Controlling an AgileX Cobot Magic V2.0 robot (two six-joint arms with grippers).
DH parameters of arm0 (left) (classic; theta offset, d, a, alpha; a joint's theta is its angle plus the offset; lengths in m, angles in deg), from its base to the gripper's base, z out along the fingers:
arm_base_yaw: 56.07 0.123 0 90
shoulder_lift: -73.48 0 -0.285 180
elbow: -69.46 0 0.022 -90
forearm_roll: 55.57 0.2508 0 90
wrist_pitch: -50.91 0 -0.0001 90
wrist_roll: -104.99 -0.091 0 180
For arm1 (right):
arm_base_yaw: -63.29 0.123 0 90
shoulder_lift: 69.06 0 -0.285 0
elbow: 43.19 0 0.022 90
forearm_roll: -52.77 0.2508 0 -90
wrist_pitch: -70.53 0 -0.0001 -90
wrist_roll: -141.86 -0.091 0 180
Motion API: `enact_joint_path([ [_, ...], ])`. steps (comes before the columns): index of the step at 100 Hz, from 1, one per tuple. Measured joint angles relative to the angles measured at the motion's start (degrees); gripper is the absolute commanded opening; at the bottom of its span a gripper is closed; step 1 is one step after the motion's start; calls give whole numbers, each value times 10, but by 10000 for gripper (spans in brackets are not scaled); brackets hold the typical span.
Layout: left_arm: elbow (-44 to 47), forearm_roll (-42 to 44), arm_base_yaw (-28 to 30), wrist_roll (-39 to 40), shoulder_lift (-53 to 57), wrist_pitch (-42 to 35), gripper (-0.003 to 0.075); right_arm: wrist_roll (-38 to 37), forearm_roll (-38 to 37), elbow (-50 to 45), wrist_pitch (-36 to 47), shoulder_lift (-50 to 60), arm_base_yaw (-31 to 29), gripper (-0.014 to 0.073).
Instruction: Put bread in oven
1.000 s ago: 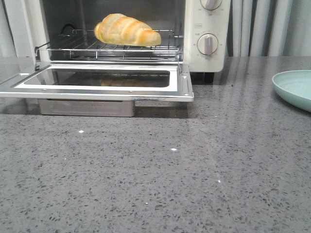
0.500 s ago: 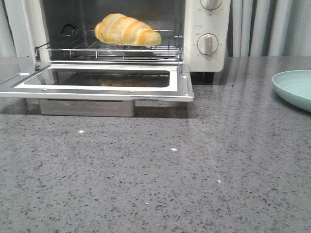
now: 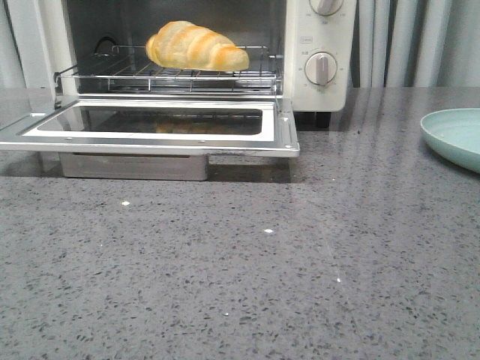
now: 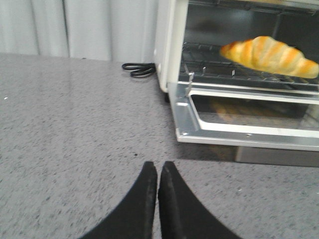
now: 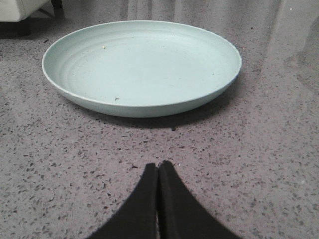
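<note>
The bread (image 3: 196, 46), a golden croissant-shaped roll, lies on the wire rack (image 3: 180, 75) inside the cream-white oven (image 3: 322, 94). The oven's glass door (image 3: 150, 126) hangs open and flat. The bread also shows in the left wrist view (image 4: 271, 56), inside the oven (image 4: 167, 45). My left gripper (image 4: 158, 167) is shut and empty above the grey counter, off the oven's left front corner. My right gripper (image 5: 158, 167) is shut and empty, just short of a plate. Neither gripper shows in the front view.
A pale green plate (image 5: 142, 64) sits empty on the counter at the right, also in the front view (image 3: 454, 136). A black cord (image 4: 139, 69) lies beside the oven's left side. Two knobs (image 3: 321, 67) are on the oven's right panel. Curtains hang behind.
</note>
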Motion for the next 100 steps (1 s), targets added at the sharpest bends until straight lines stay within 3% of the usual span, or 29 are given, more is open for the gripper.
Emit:
enact_joint_path([
  [17, 29, -17, 48, 0, 0, -13, -21, 0, 0, 0, 0, 0, 0, -74],
  [33, 29, -20, 56, 0, 0, -36, -21, 0, 0, 0, 0, 0, 0, -74],
  [63, 29, -16, 56, 0, 0, 28, -21, 0, 0, 0, 0, 0, 0, -74],
  [100, 29, -9, 56, -39, 0, 55, -21, 0, 0, 0, 0, 0, 0, -74],
])
